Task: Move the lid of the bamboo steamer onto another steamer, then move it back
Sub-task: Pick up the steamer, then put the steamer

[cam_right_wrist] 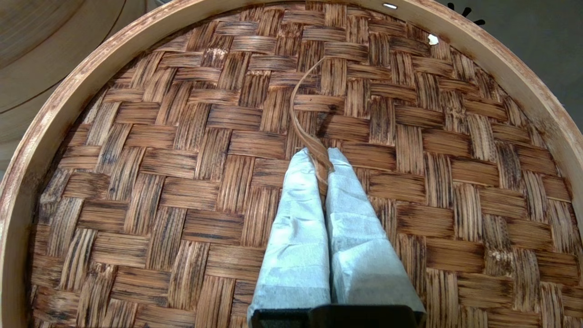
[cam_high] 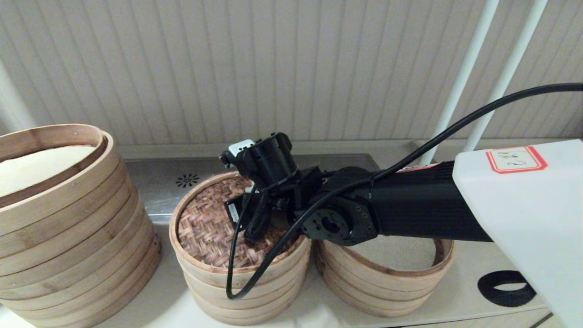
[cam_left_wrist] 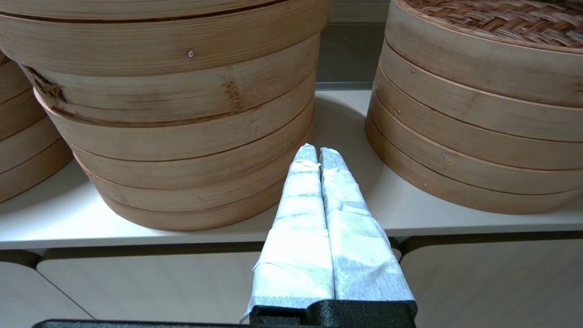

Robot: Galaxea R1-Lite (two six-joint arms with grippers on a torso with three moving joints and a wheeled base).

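Note:
The bamboo steamer lid (cam_high: 207, 228), dark herringbone weave in a pale hoop, rests on the middle steamer stack (cam_high: 246, 291). My right arm reaches across from the right, over another steamer (cam_high: 387, 282) that stands uncovered with its grey-beige cloth liner (cam_high: 396, 253) showing. The right gripper (cam_right_wrist: 319, 152) points down at the middle of the lid (cam_right_wrist: 182, 182) and is shut on the thin bamboo strip handle (cam_right_wrist: 301, 109) rising from the weave. My left gripper (cam_left_wrist: 317, 150) is shut and empty, parked low at the counter's front edge; the head view does not show it.
A much larger tall steamer stack (cam_high: 68, 237) stands at the left, close to the middle stack (cam_left_wrist: 478, 136). A black ring (cam_high: 505, 282) lies on the counter at the right. A steel panel (cam_high: 155, 182) and the wall run behind.

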